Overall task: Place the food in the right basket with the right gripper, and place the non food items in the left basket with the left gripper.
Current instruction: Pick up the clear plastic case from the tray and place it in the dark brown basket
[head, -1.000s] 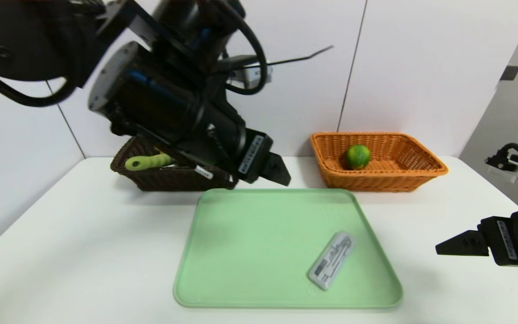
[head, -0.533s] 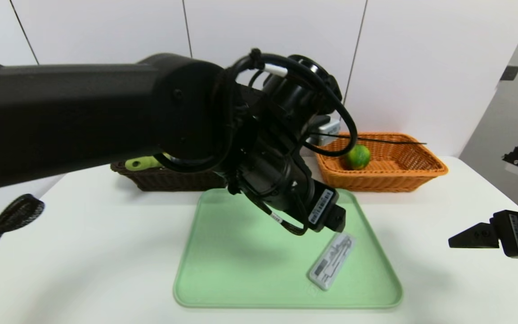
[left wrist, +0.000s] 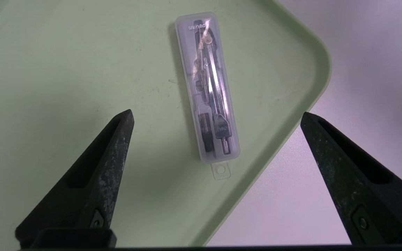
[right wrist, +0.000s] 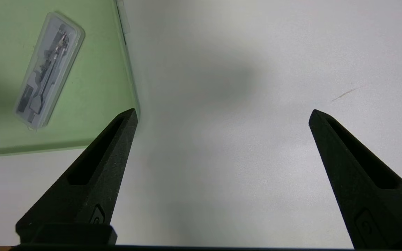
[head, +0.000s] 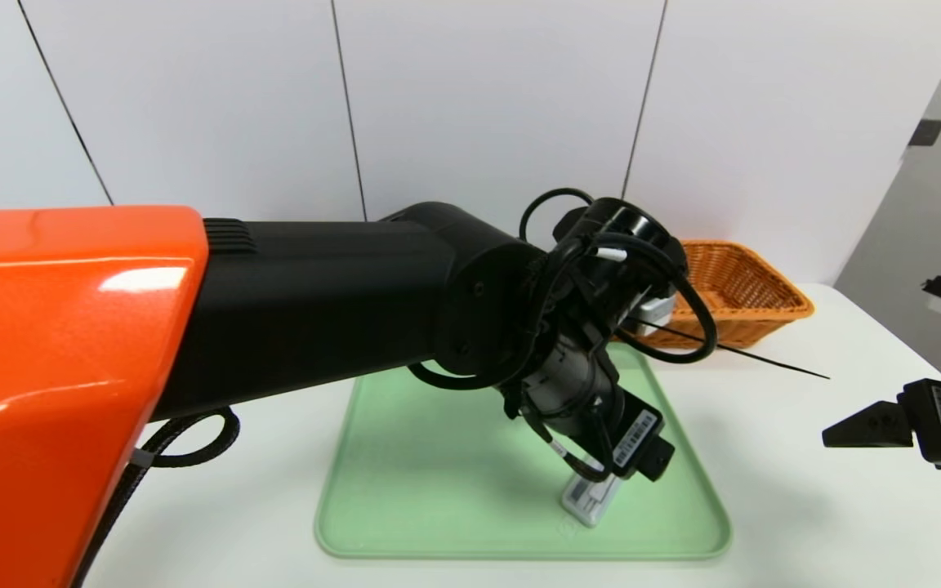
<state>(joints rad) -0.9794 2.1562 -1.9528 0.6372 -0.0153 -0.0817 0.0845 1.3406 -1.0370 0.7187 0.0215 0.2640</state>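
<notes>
Fingers (left wrist: 117,157) of the left gripper (left wrist: 216,116) spread wide above the flat translucent case (left wrist: 208,87), which lies near the smooth green tray's rounded corner (left wrist: 312,52). Head view: right gripper (head: 846,429) hovers over bare worktop (head: 805,506), wrist view showing it wide apart.

One case (left wrist: 208,90), one tray (left wrist: 47,69), two baskets (head: 752,286).

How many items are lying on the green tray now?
1: the clear case lies near a corner of the green tray, below the open left gripper. The arm may hide others.
</notes>
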